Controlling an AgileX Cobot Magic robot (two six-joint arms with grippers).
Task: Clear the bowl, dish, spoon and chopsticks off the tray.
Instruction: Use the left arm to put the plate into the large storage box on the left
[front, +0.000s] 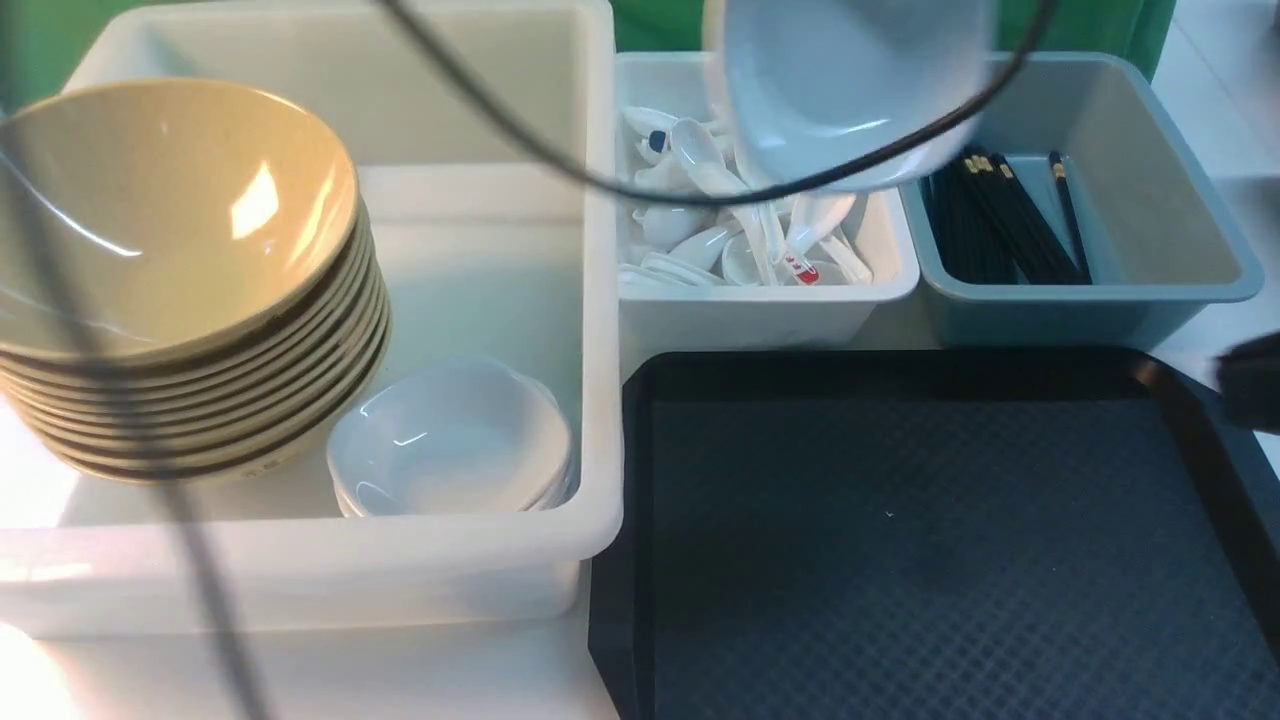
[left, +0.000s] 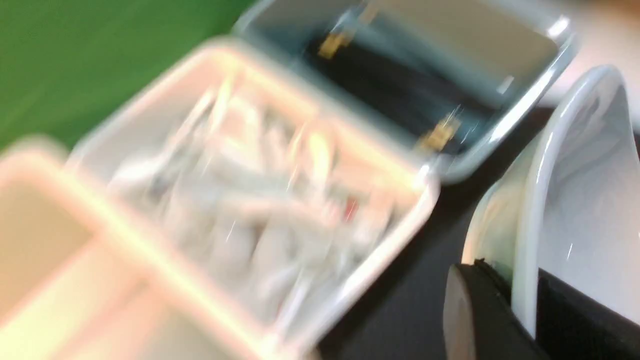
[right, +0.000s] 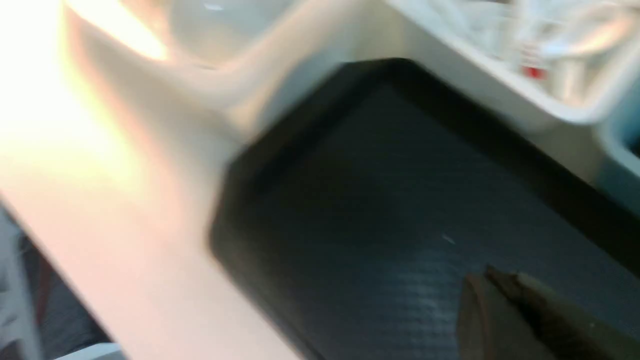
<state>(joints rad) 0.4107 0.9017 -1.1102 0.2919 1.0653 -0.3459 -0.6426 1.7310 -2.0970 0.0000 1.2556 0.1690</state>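
My left gripper (left: 522, 300) is shut on the rim of the small white dish (left: 585, 190). In the front view the dish (front: 850, 90) hangs high and blurred above the spoon bin, and the gripper itself does not show there. The black tray (front: 900, 560) lies at the front right with nothing on it; it also shows in the right wrist view (right: 380, 200). My right gripper (right: 487, 275) is shut and empty above the tray, a dark blur at its right rim (front: 1250, 390). A stack of olive-tan bowls (front: 170, 220) stands in the large white bin. Black chopsticks (front: 1000, 220) lie in the grey-blue bin.
The large white bin (front: 600, 300) at left also holds a stack of small white dishes (front: 450, 440). A small white bin (front: 760, 310) behind the tray holds several white spoons (front: 720, 230), one with a red mark. The grey-blue bin (front: 1150, 200) is at the back right. A black cable (front: 600, 180) crosses the view.
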